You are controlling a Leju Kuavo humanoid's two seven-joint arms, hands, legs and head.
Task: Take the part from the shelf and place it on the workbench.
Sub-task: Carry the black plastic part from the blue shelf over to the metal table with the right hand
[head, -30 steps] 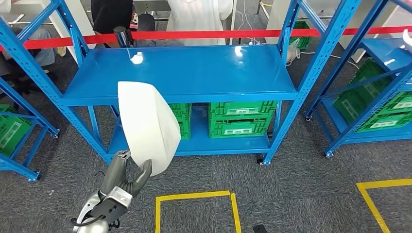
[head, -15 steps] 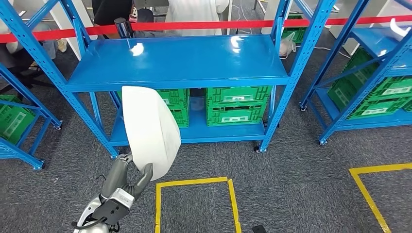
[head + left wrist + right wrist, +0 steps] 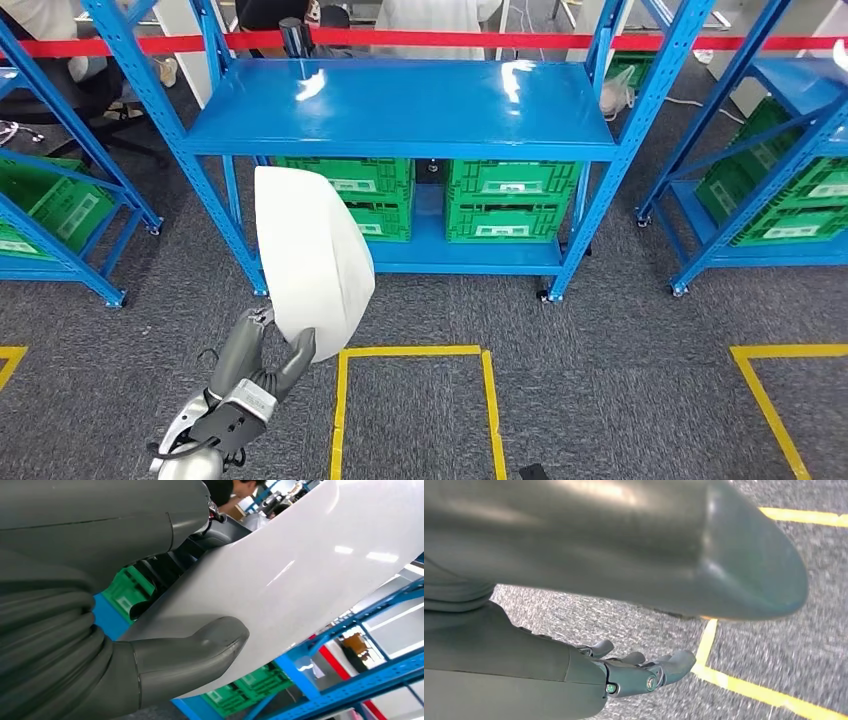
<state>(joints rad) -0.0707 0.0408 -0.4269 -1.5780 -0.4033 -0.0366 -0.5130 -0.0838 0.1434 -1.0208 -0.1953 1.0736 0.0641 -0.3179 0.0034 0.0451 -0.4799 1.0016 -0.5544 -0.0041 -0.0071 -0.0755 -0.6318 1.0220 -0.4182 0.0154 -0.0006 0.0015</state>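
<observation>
The part [image 3: 312,255] is a large white curved panel, standing upright in front of the blue shelf [image 3: 400,110]. My left hand [image 3: 262,360] grips its lower edge, thumb on one face and fingers on the other. Up close in the left wrist view, the thick grey thumb [image 3: 190,655] presses on the glossy white part [image 3: 310,570]. In the right wrist view my right hand [image 3: 634,672] hangs over the grey carpet, fingers apart, holding nothing.
The blue shelf's top deck is bare; green crates [image 3: 500,200] fill its lower level. More blue racks stand at left [image 3: 60,215] and right [image 3: 770,200]. A red barrier tape [image 3: 450,40] runs behind, with people beyond. A yellow taped square [image 3: 410,352] marks the carpet in front of me.
The whole picture has shifted, so the camera moved: the shelf now sits farther off and more of the left rack shows. The part stays in my left hand as before.
</observation>
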